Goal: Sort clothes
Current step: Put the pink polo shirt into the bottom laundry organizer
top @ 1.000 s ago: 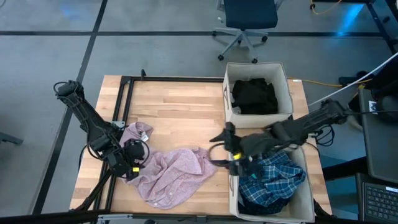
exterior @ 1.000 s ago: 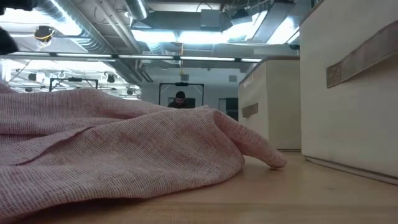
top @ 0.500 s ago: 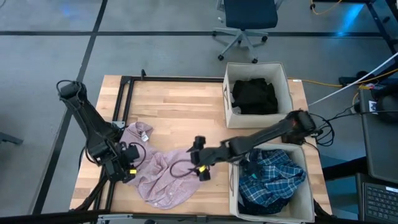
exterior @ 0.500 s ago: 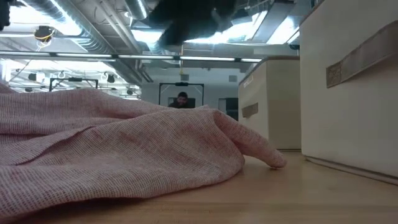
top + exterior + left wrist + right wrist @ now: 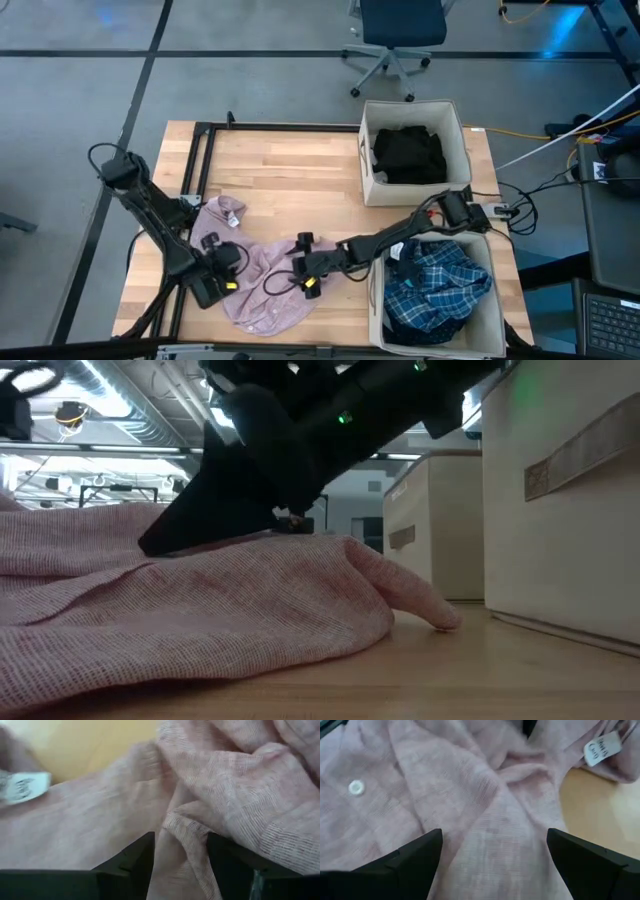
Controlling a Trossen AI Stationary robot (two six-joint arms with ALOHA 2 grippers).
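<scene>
Pink shirt is the only garment left on the table, crumpled at the near-left part, so I'd say the sort is nearly done. The far bin has black clothes in it and the near bin holds a blue plaid shirt, both on the right side. Right gripper is reached out across from the near bin and sits low over the shirt's right edge; its wrist view shows the two fingers spread wide apart with pink fabric under and between them, a button and a white tag in sight, nothing pinched yet as far as I can see. From the low view the arm looks right down on top of the cloth hump. Left gripper is on the shirt's left side, and its wrist view shows a fold of pink fabric running up between the fingers, jaws a little apart around it, though I can't tell if it's really squeezing. What's left, I'd guess: get a solid grab on the shirt and drop it in whichever bin it belongs to. Floppy thin fabric, so it may drag or slip.
</scene>
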